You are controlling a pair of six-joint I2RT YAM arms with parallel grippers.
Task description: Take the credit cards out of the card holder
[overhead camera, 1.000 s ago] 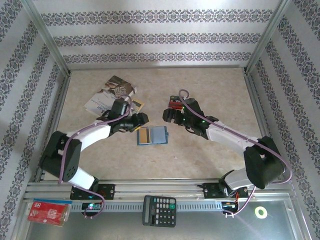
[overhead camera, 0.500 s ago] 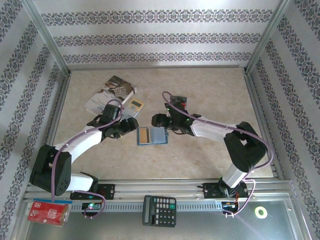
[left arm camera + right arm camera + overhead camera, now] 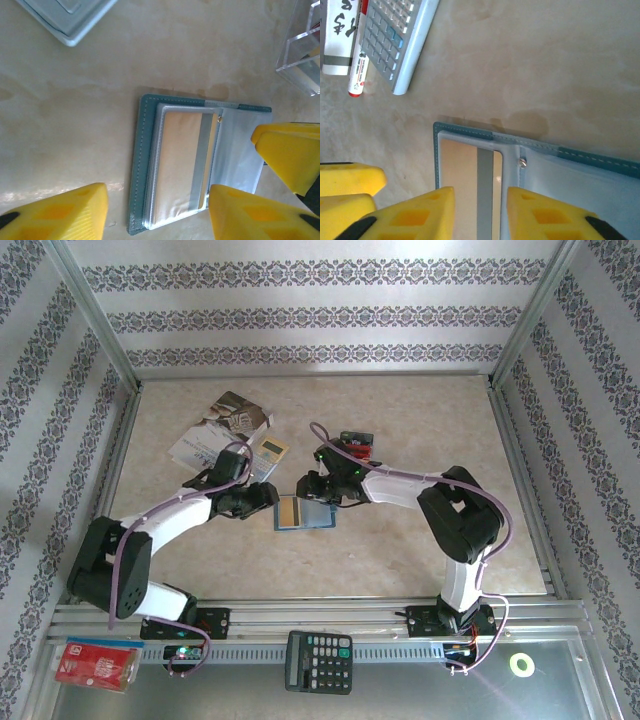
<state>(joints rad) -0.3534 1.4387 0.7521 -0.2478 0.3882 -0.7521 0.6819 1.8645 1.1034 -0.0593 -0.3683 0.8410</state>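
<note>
Credit card (image 3: 177,160) in the card holder (image 3: 136,170) seems thin, stiff, slippery; I would pinch its edge. Left gripper (image 3: 156,212) and right gripper (image 3: 480,210) are both released.

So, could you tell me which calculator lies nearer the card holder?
The silver-gold pocket calculator on the table; the larger black calculator sits farther off, on the front rail.

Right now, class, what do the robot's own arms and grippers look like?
The left arm and right arm have white links joined by bulky black joints, with a purple cable looping along each. The left gripper and right gripper carry blocky yellow fingers with recessed pockets and black patches.
</note>
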